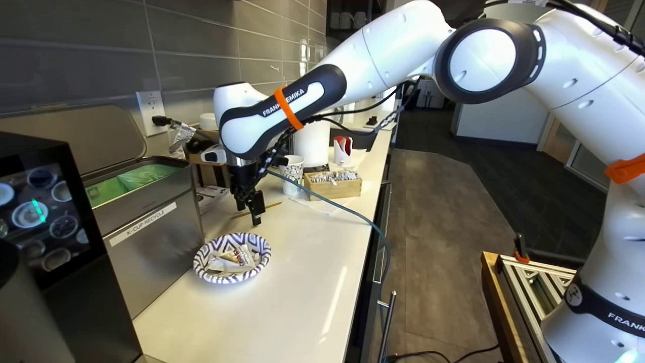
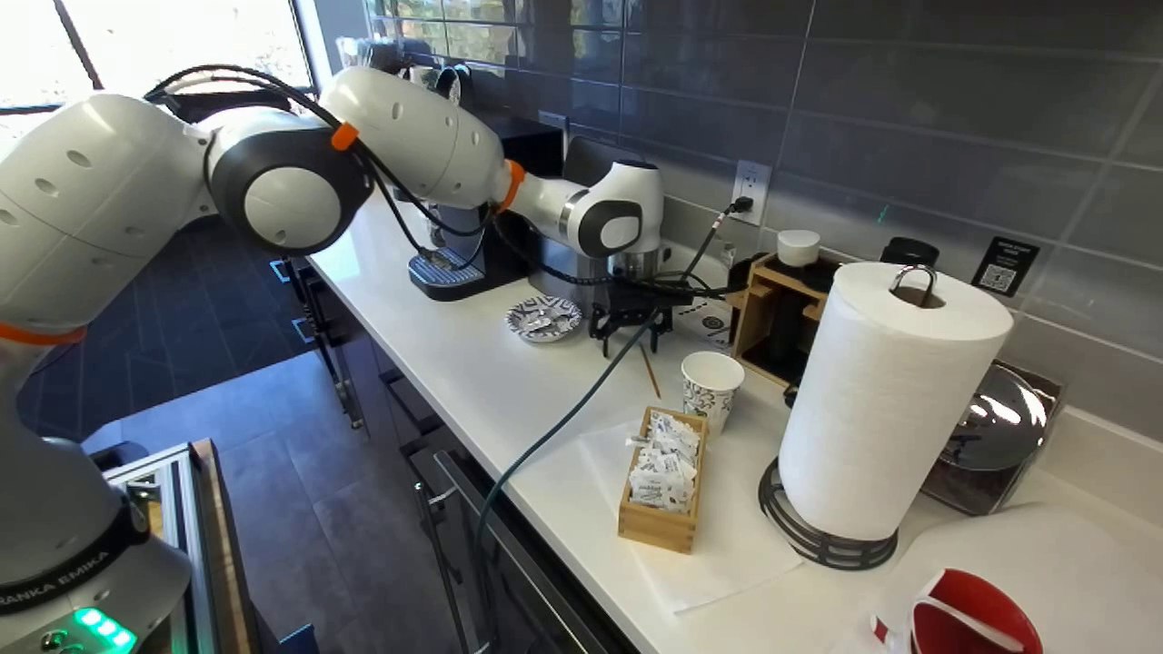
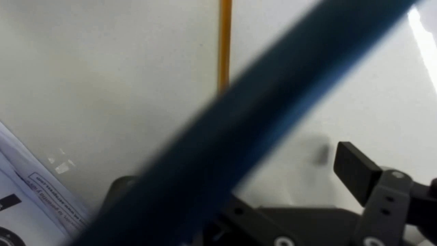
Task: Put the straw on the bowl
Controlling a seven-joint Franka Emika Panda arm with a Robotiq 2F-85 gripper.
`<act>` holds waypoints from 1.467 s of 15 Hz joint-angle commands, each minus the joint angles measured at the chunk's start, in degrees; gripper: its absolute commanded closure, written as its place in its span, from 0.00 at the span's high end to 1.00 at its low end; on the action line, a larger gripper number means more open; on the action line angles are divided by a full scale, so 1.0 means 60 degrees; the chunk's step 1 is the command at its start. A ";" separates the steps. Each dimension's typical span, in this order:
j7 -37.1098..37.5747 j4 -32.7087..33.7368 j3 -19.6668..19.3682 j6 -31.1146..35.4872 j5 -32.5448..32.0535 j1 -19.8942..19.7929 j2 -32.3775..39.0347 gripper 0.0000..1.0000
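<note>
The straw, a thin tan-brown stick, lies on the white counter in both exterior views (image 1: 273, 205) (image 2: 650, 371). In the wrist view the straw (image 3: 224, 48) runs down from the top edge until a dark hose hides it. The blue-and-white patterned bowl (image 1: 259, 247) stands in front of the recycling bin and holds several wrappers. The bowl also shows in an exterior view (image 2: 520, 318). My gripper (image 1: 249, 214) (image 2: 631, 349) is open and empty, pointing down above the counter, between the bowl and most of the straw. In the wrist view the hose hides most of one finger.
A blue-green hose (image 1: 332, 199) (image 3: 239, 130) hangs from the arm across the counter. A patterned paper cup (image 2: 711, 386), a wooden box of packets (image 2: 659, 527) and a paper towel roll (image 2: 890, 409) stand beyond the straw. The bin (image 1: 151, 252) stands beside the bowl.
</note>
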 commanded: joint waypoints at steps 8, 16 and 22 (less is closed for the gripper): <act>0.0238 0.2484 -0.0231 -0.1576 -0.0016 -0.0053 0.1551 0.66; 0.0674 0.3208 -0.0214 -0.2219 0.0107 -0.0025 0.1725 0.04; 0.0959 0.2752 0.0083 -0.2608 0.0534 -0.0153 0.1087 0.01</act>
